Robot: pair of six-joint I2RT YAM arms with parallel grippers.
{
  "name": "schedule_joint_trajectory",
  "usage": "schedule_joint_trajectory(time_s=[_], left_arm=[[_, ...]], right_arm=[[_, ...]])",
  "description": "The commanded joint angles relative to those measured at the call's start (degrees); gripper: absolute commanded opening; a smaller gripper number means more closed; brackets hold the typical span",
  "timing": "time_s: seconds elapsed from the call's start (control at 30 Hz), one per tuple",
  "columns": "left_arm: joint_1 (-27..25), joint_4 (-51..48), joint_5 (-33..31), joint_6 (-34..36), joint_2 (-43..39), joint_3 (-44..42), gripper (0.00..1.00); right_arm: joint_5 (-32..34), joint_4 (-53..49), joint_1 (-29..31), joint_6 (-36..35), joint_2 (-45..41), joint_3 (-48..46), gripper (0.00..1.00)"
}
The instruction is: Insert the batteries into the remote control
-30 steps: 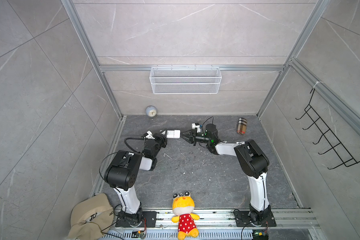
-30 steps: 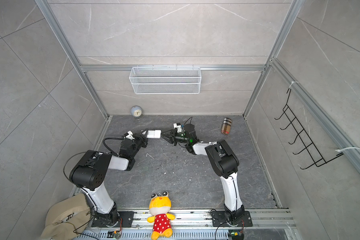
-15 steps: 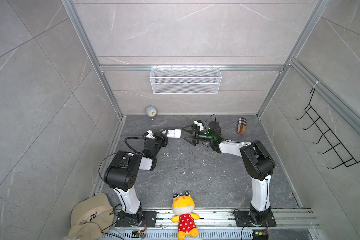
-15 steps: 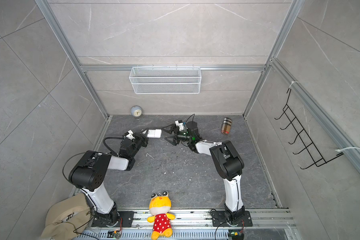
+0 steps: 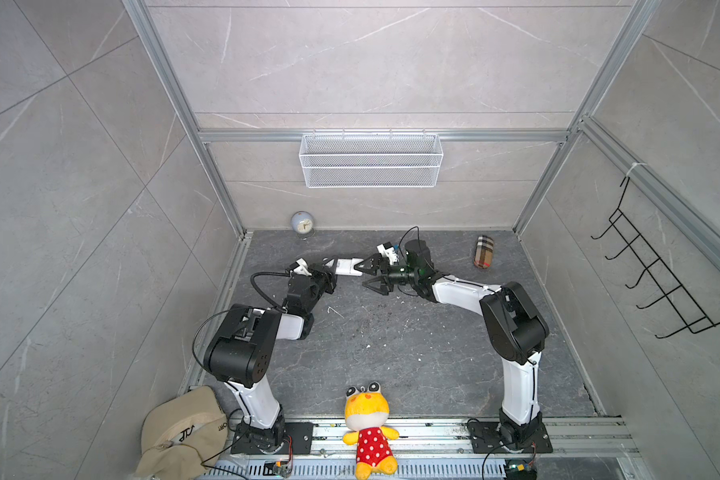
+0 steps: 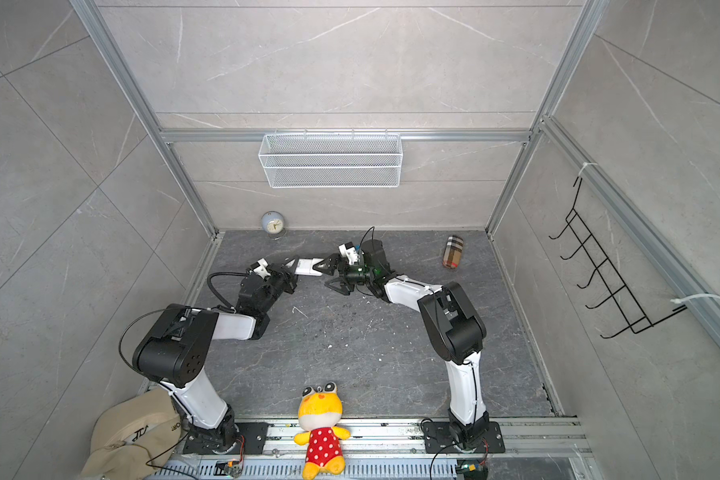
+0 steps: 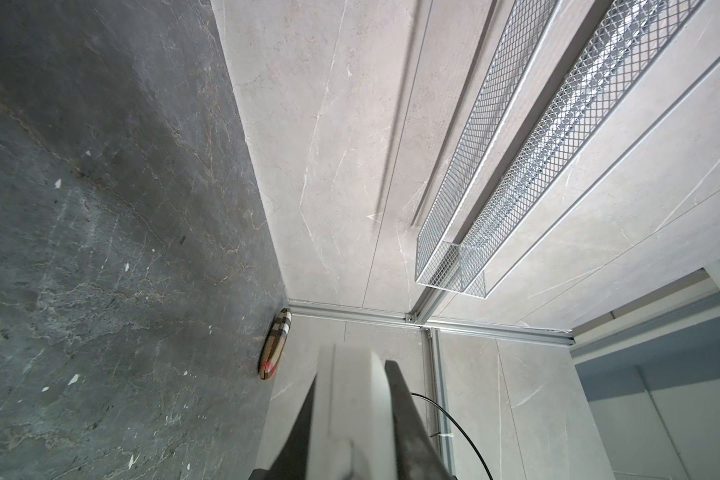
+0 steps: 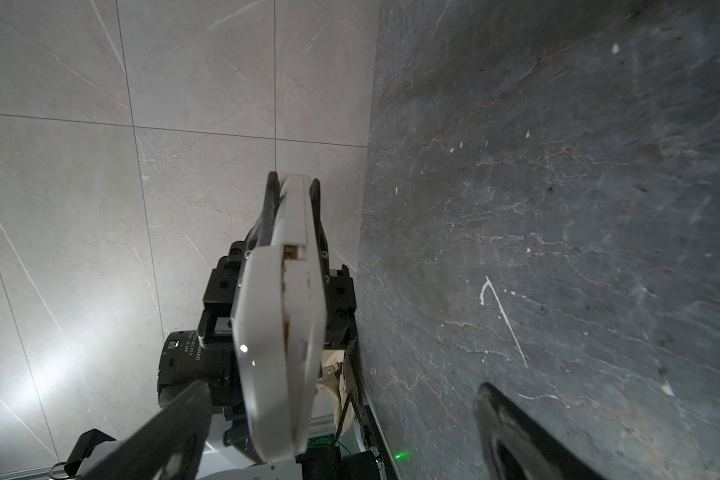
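We have the left gripper (image 5: pixel 332 266) clenched on the remote control (image 5: pixel 348 266), holding it clear of the dark floor (image 5: pixel 391 340) near the floor's 12 o'clock, with its free end pointing toward 3 o'clock. We judge this keeps the body steady and presents that end to the other arm. The right gripper (image 5: pixel 363 274) sits at the remote's 3 o'clock, released and spread wide, with one jaw just beside the remote's tip and the other toward its 5 o'clock, holding nothing. In the right wrist view a stepped seam with a brownish gap runs along the white back, so we take the cover as not fully seated. We cannot see the batteries in any view, neither on the floor nor in a jaw. Against a second ago, the right jaws, then nearly closed at the remote's tip, now stand open; the remote and the left grip look unmoved.
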Motion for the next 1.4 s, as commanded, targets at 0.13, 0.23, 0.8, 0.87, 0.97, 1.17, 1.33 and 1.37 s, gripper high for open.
schedule_joint_trajectory(time_s=[0.13,0.23,0.8,0.87,0.97,1.17,1.33,1.37], left_arm=[[-0.5,2.3,0.8,0.1,-2.0,1.8,0.11],[-0.9,2.2,0.8,0.5,-1.9,1.9,0.11],[-1.3,3.2,0.6,0.7,-1.3,2.1,0.11],[-1.3,3.5,0.6,0.5,-1.3,2.2,0.11],[-1.3,3.6,0.6,0.3,-1.2,2.5,0.11],[-1.3,3.5,0.6,0.4,-1.1,2.8,0.11],[-1.3,3.4,0.6,0.4,-0.9,3.0,0.11],[-1.4,3.3,0.6,0.4,-1.1,3.0,0.11]], right_arm=[[1.6,-3.8,0.2,-2.7,-1.8,3.2,0.87],[1.9,-4.2,0.5,-2.6,-1.1,4.2,0.84],[3.9,-8.0,1.3,-3.0,0.4,7.3,0.69],[4.2,-8.1,1.3,-3.0,0.4,7.1,0.67],[4.3,-8.0,1.3,-2.8,0.7,7.1,0.65],[4.4,-8.1,1.3,-2.5,0.7,7.8,0.58],[4.4,-8.2,1.3,-2.3,0.9,8.0,0.55],[4.5,-8.2,1.3,-2.3,0.9,7.8,0.54]])
